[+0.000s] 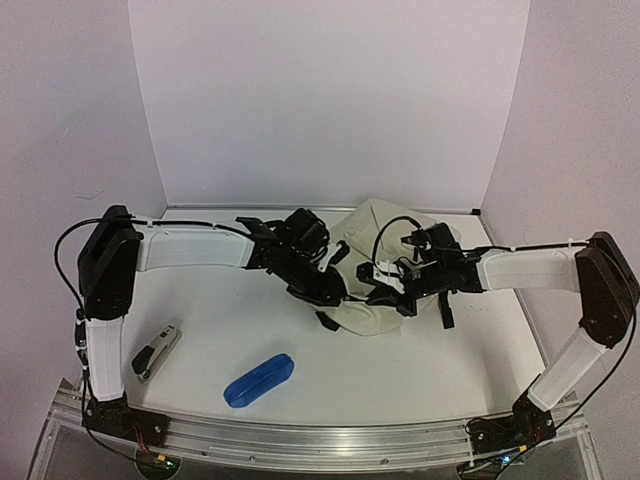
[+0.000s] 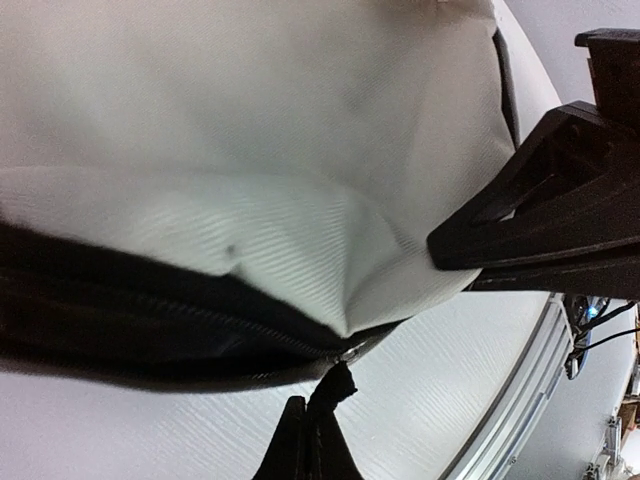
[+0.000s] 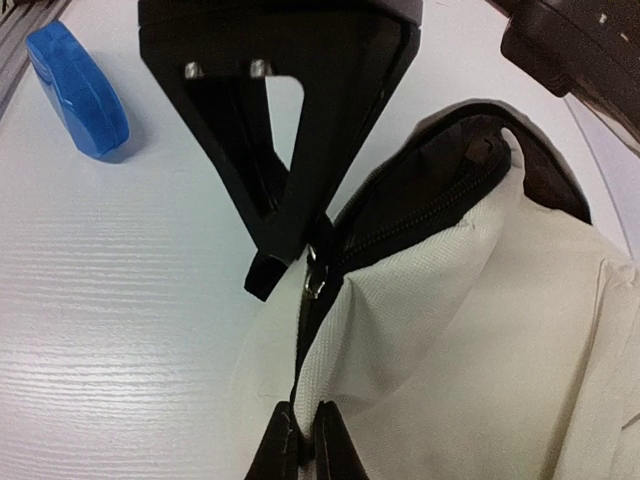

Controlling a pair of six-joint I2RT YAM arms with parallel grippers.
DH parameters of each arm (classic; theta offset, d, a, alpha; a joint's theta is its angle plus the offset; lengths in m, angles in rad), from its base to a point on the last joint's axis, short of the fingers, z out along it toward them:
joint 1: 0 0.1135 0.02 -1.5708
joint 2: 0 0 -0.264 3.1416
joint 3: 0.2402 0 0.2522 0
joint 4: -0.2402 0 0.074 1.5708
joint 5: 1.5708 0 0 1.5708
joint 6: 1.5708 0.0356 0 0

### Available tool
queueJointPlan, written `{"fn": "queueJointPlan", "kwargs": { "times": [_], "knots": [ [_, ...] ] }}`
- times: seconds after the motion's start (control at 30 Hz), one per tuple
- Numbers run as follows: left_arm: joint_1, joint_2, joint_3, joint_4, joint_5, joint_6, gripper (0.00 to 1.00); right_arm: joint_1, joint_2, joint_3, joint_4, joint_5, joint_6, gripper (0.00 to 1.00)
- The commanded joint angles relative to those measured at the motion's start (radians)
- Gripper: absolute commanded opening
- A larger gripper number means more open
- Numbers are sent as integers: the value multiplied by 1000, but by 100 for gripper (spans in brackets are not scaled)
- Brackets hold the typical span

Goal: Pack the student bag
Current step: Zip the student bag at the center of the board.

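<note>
The student bag [image 1: 375, 225] lies mid-tabletop [image 1: 420, 360], mouth parted on dark lining, contents hidden; the left tool [image 2: 312, 425] is pinched shut on its zipper pull [image 2: 338, 383], the right tool [image 3: 303, 430] on its seam edge.

Matt woven cream cloth student bag [image 3: 480, 330], smooth blue plastic pencil case [image 3: 80, 90]
</note>
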Motion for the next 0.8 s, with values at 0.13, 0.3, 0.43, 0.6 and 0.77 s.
{"fn": "queueJointPlan", "kwargs": {
  "times": [0.13, 0.3, 0.43, 0.6, 0.77],
  "knots": [
    [120, -144, -84, -65, -144, -30, 0, -51, -136, -62, -108, 75, -100, 0],
    [147, -125, -59, -84, -147, -1, 0, -167, -200, -107, -260, 62, -253, 0],
    [133, -105, -25, -66, -51, 5, 0, -259, -161, -60, -334, 73, -320, 1],
    [81, -38, 73, -36, 86, -18, 0, -209, -132, 82, -372, -66, -186, 63],
    [68, -18, 105, -9, 111, -48, 0, -51, -122, 113, -249, -82, 49, 64]
  ]
}}
